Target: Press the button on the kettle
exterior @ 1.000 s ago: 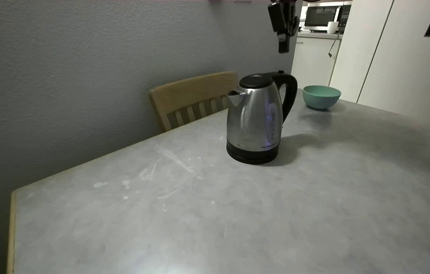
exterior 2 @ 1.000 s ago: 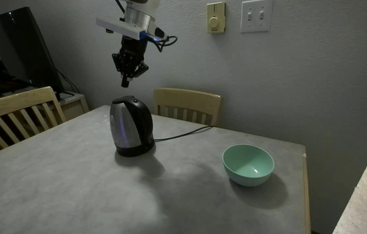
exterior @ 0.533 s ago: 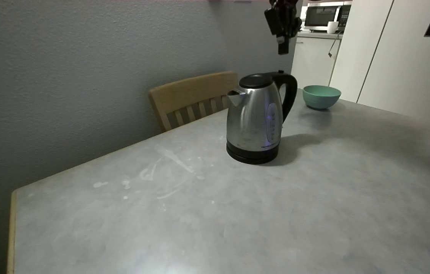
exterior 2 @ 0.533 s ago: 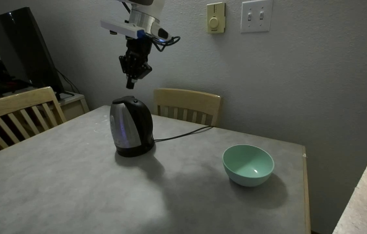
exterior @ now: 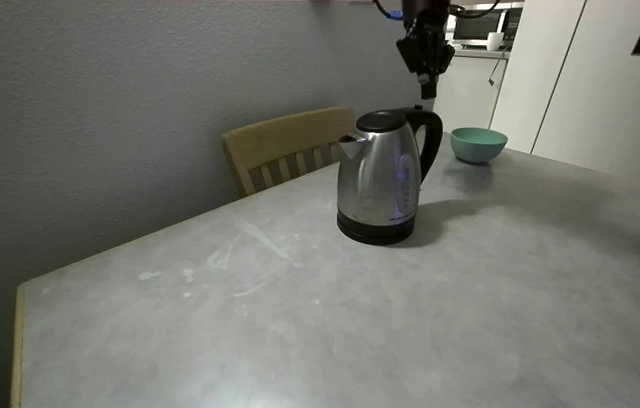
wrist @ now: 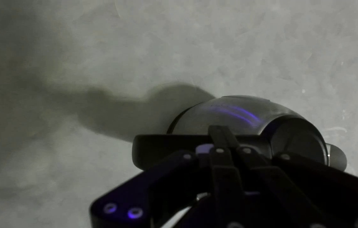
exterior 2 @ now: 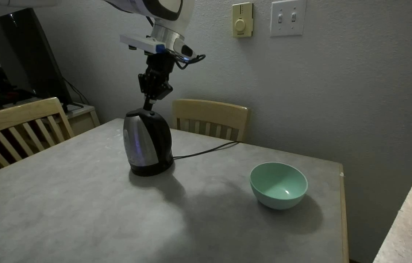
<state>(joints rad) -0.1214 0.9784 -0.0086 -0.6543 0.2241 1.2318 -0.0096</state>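
The kettle, brushed steel with a black lid, handle and base, stands upright on the table in both exterior views (exterior: 373, 181) (exterior 2: 141, 142). Blue streaks of light show on its side. Its small black button (exterior: 418, 106) sits on top of the handle; it also shows in an exterior view (exterior 2: 152, 113). My gripper (exterior: 428, 95) is shut and empty, pointing down just above the handle top near the button, with a small gap. In an exterior view (exterior 2: 148, 106) its tips overlap the kettle's top. In the wrist view the fingertips (wrist: 220, 129) lie over the kettle handle (wrist: 153, 148) and hide the button.
A teal bowl (exterior: 478, 146) stands on the table (exterior: 274, 317) beyond the kettle; it also shows in an exterior view (exterior 2: 278, 199). A black cord (exterior 2: 206, 151) runs from the kettle base to the table edge. Wooden chairs (exterior 2: 210, 109) stand along the table edges near the wall.
My gripper has moved down toward the kettle's handle top and a little to the right in both exterior views. It stays shut. The kettle and bowl have not moved.
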